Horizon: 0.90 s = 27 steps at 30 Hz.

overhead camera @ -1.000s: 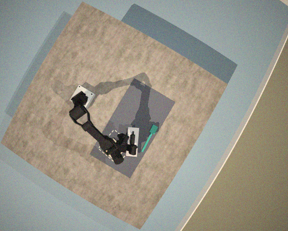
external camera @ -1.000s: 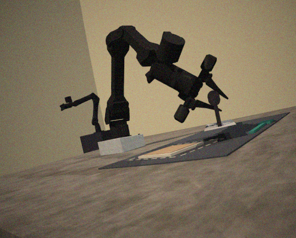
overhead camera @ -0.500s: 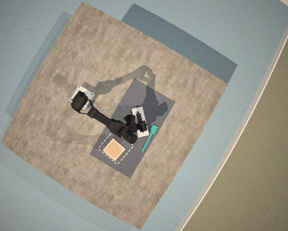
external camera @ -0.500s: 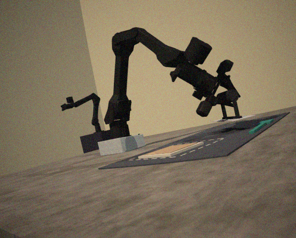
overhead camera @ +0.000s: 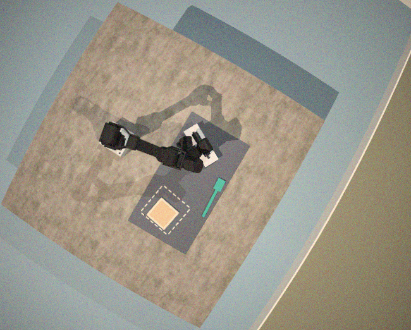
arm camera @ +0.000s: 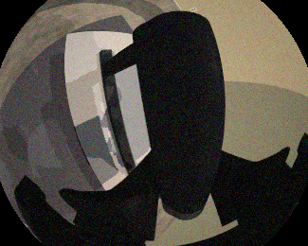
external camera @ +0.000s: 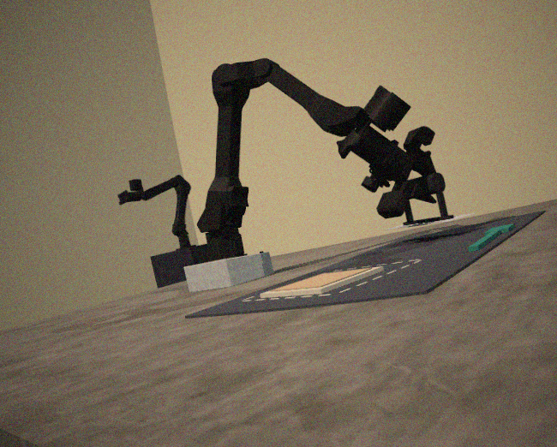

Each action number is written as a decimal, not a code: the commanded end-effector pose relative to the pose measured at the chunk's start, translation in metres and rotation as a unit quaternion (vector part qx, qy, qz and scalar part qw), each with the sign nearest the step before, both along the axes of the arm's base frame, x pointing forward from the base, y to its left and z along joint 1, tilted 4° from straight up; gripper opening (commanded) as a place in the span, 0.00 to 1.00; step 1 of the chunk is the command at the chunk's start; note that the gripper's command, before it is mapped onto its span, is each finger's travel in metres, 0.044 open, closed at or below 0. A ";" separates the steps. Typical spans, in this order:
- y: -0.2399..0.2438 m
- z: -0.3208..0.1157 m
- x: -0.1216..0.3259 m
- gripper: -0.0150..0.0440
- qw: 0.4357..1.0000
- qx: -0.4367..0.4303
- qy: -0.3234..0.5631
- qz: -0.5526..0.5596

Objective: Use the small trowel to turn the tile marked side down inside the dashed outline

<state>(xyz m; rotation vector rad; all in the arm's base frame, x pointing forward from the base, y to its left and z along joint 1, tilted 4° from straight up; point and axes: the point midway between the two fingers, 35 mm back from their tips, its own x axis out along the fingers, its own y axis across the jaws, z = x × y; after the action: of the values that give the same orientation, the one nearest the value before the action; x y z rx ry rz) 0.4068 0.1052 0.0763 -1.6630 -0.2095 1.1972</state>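
Observation:
The tile (overhead camera: 162,213) (external camera: 324,280) lies flat inside the dashed outline (overhead camera: 177,196), nearer its lower left side in the top view. Its plain orange face with a pale rim is up; no mark shows on it, and its underside is hidden. My gripper (overhead camera: 198,145) (external camera: 416,189) (arm camera: 176,149) is shut on the black handle of the trowel (overhead camera: 210,161) (external camera: 428,222) (arm camera: 84,104), which has a flat pale metal blade. The trowel is over the far end of the mat, away from the tile, low down. Whether it touches the mat is unclear.
A teal flat-headed tool (overhead camera: 219,184) (external camera: 490,236) lies near the long edge of the dark mat (overhead camera: 195,227) (external camera: 413,278), between trowel and tile. A second small black arm (external camera: 180,206) stands behind my base in the exterior view.

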 end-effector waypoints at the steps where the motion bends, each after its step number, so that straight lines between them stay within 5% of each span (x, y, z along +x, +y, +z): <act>1: 0.017 0.008 -0.007 0.25 1.000 0.003 -0.013 0.023; 27: 0.019 -0.022 -0.006 0.25 1.000 0.003 -0.013 0.023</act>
<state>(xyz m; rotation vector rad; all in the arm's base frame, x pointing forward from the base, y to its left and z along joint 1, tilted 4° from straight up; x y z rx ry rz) 0.3995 0.1236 0.0570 -1.6765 -0.2624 1.2156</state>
